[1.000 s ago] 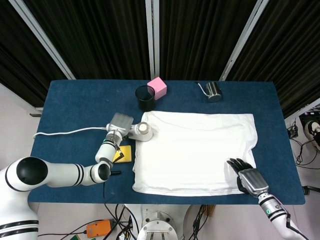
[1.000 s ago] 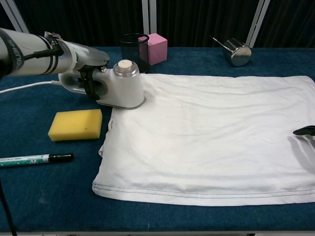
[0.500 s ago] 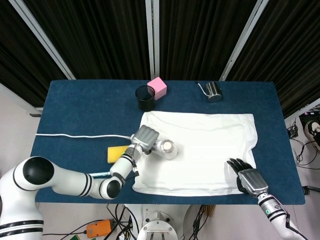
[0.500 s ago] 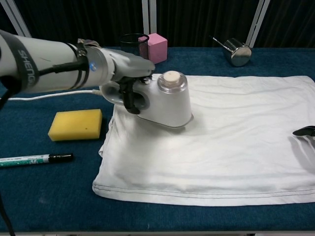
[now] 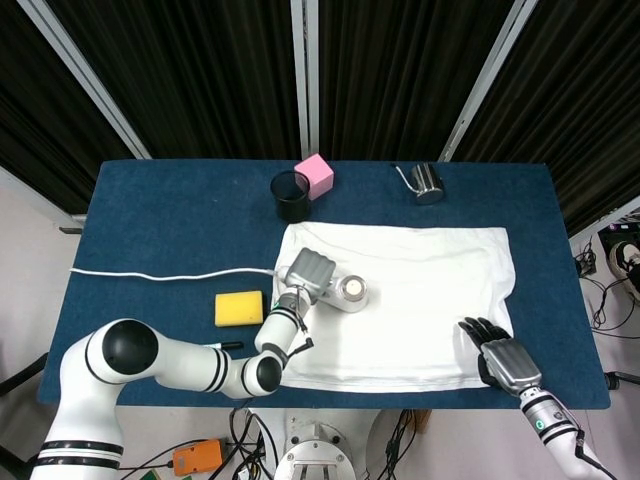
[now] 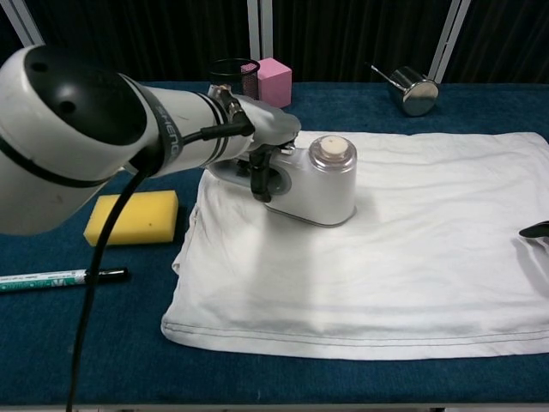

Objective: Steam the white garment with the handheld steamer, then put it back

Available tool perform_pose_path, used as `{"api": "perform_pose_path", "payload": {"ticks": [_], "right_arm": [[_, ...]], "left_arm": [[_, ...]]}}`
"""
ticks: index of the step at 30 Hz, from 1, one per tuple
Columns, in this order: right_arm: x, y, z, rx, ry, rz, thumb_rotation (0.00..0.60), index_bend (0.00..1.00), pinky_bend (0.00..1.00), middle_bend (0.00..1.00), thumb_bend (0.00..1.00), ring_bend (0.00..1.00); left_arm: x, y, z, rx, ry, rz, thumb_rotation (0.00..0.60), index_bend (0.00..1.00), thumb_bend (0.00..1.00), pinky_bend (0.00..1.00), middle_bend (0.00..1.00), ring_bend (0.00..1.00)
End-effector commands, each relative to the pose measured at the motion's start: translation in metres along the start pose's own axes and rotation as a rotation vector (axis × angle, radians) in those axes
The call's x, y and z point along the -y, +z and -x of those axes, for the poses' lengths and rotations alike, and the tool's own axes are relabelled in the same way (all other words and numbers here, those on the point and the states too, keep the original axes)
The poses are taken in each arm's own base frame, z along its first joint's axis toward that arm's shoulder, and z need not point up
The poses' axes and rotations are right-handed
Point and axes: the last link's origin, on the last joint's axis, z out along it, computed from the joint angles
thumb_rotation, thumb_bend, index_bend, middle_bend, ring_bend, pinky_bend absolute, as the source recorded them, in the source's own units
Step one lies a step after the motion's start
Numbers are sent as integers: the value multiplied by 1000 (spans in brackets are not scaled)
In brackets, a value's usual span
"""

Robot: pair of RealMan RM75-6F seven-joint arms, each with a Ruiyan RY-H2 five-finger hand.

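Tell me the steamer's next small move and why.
Probably keep sliding the steamer toward the robot's right across the white garment. The left hand grips its handle, and it sits on the garment's left part; the wide cloth toward the right hand lies uncovered.

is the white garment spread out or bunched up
Spread out: the white garment lies flat across the blue table, edges visible, under the white handheld steamer.

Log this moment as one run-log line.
phase: steaming | left hand: holds handheld steamer on white garment, left part | right hand: at garment's near right edge, holding nothing
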Motion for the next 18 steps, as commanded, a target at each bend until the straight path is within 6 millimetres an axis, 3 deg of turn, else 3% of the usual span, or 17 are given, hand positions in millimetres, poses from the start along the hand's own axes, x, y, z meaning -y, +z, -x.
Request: {"api": "perform_pose_path", "payload": {"ticks": [1, 10, 18], "right_arm": [[0, 0, 0, -1, 2, 1, 600, 74, 210, 111, 1000, 79], [-1, 2, -1, -1, 1, 6, 600, 74, 210, 110, 1000, 79], [-1, 2, -2, -4, 2, 6, 600, 74, 210, 111, 1000, 79]], "left_arm": [[19, 9, 4, 31, -20, -80, 600, 851, 395, 593, 890, 772], [78, 23, 12, 71, -167, -231, 600, 851, 395, 593, 889, 771], [136, 13, 19, 62, -196, -311, 600, 851, 394, 593, 887, 770]]}}
